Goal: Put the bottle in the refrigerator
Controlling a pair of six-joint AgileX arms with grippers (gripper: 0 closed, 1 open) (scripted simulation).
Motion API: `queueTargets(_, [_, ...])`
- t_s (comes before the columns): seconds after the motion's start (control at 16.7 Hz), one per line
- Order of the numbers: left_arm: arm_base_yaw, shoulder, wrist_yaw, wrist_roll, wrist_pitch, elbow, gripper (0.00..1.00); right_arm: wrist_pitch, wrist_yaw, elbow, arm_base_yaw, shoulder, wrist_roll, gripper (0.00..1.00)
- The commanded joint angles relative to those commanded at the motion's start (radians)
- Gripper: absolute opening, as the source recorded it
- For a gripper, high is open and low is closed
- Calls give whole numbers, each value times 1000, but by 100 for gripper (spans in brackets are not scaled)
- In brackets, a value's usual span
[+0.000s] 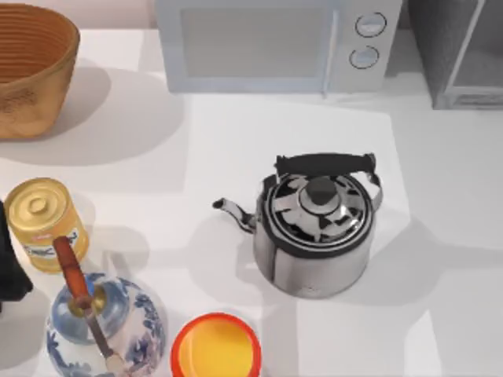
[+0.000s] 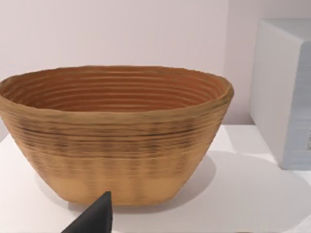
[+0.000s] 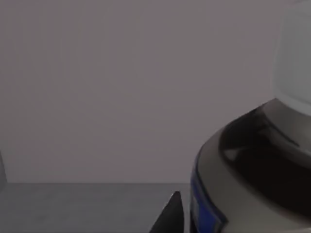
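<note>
Right gripper [image 3: 177, 218] sits close against the bottle [image 3: 252, 170]: dark rounded body, blue band, pale cap. Can't tell whether it's clamped on it or let go. Behind both I see a plain grey wall and a grey floor, so my read is we're at or inside the refrigerator [image 1: 428, 39], which stands at the table's far right corner, beside the microwave [image 1: 267, 43].

Doing this step well, as I judge it:
- set the bottle down upright on the grey floor and confirm contact before letting go
- release slowly, then back straight out so nothing clips the body or cap
- keep clear of the grey wall

Left gripper [image 2: 95, 218] is idle, facing the basket [image 2: 116, 145]; can't tell its state either.

Containers:
- basket, far left corner: inner walls look bare, bottom hidden from me
- kettle [image 1: 314, 228], mid-table: lid on, handle up, contents unknown
- yellow can [image 1: 43, 220], left edge: lidded
- porcelain pot [image 1: 102, 330], near left: just in front of the can, red-brown handle over the top
- red bowl [image 1: 216, 349], beside the pot: yellow-orange inside, can't tell if that's a fill or just its colour
- microwave: door looks shut
</note>
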Motion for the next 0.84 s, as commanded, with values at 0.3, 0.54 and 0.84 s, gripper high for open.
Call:
queueTargets(0.3, [0, 0, 0, 0, 0, 0, 100, 0, 0, 0, 0, 0, 0, 76])
queueTargets(0.54, [0, 0, 0, 0, 0, 0, 100, 0, 0, 0, 0, 0, 0, 100])
queueTargets(0.84, [0, 0, 0, 0, 0, 0, 100, 0, 0, 0, 0, 0, 0, 100])
